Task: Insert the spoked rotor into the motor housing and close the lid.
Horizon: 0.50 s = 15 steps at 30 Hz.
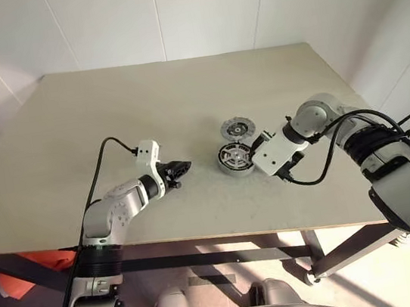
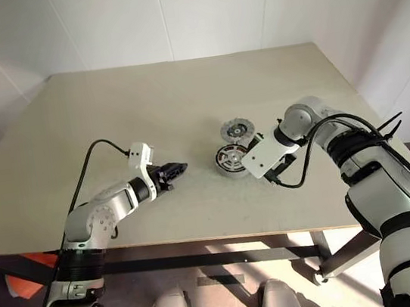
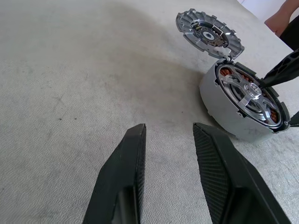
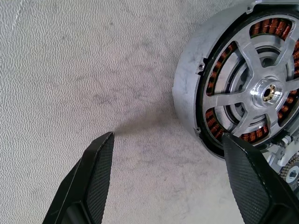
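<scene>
Two sets of fingers are empty: right gripper (image 4: 168,182) wide open beside the round silver motor housing (image 1: 232,158), spoked rotor (image 4: 261,91) seated; left gripper (image 3: 170,168) part-open. Fetch the slotted silver lid (image 1: 237,128) on the bench (image 1: 108,114), lower it flat.

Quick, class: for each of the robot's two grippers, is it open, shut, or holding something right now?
Left gripper: open, holding nothing, over bare table short of the motor housing.
Right gripper: open wide, holding nothing, beside the motor housing.

Pale beige table (image 1: 109,121), motor housing (image 1: 231,158) near its right side, lid (image 1: 237,128) just beyond.
</scene>
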Each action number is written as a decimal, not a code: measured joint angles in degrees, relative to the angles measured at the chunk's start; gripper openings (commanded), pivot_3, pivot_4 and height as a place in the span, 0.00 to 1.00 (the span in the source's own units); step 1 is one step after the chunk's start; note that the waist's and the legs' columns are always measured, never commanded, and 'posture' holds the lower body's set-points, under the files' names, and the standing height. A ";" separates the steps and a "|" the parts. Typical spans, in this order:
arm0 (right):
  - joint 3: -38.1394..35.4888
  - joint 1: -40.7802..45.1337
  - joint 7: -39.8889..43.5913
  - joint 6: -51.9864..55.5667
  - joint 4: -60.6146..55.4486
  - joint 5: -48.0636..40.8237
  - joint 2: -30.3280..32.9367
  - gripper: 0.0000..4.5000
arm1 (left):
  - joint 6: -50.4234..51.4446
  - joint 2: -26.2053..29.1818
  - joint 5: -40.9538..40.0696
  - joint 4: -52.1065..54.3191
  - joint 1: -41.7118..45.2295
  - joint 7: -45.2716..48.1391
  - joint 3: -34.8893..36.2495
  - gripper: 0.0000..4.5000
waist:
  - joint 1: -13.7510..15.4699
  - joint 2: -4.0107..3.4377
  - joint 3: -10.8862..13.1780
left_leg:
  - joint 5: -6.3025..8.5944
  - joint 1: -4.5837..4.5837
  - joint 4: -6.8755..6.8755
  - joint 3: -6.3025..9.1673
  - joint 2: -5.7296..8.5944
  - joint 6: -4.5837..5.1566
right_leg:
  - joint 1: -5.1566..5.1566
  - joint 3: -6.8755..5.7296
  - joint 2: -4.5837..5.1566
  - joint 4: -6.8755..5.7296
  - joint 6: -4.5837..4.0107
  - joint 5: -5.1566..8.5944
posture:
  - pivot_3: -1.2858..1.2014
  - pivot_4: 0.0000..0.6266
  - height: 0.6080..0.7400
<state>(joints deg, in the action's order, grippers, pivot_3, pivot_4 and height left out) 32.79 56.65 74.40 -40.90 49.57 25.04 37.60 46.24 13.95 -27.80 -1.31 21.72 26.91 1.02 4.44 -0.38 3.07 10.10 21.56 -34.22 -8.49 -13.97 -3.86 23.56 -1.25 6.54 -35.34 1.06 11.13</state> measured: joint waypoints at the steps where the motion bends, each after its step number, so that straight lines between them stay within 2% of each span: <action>1: 0.00 0.03 -0.02 -0.15 0.06 0.02 -0.11 0.91 | 0.01 0.01 -0.02 0.07 -0.02 -0.06 0.23 0.38 | -0.07 0.00 0.00 | 0.00 0.00 0.00 0.00 0.00 0.00 | 0.00 0.00 0.00 0.00 0.00 0.00 | 0.52 0.00 1.00; 11: -0.04 -0.12 0.09 -0.42 -1.36 -0.20 -0.94 0.91 | 0.45 0.12 -0.03 0.08 -0.04 -0.25 1.03 0.38 | -0.58 0.00 0.00 | 0.01 0.07 0.00 0.00 -0.01 0.01 | 0.11 0.01 -0.01 -0.01 0.00 0.00 | 0.52 0.00 1.00; 15: -0.17 -0.16 0.52 0.20 -3.42 -0.52 -1.62 0.71 | 0.51 0.13 -0.02 0.03 -0.02 -0.22 1.03 0.38 | -0.72 0.00 0.00 | 0.00 0.24 0.00 -0.01 -0.02 0.01 | 0.34 0.02 -0.02 -0.05 -0.01 0.00 | 0.52 0.00 1.00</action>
<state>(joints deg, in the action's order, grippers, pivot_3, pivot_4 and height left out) 32.62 56.49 74.92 -40.70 46.14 24.52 35.98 46.75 14.08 -27.82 -1.29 21.70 26.69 2.05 3.72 -0.38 3.07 10.10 21.81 -34.22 -8.50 -13.99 -3.85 23.90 -1.23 6.52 -35.40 1.05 11.13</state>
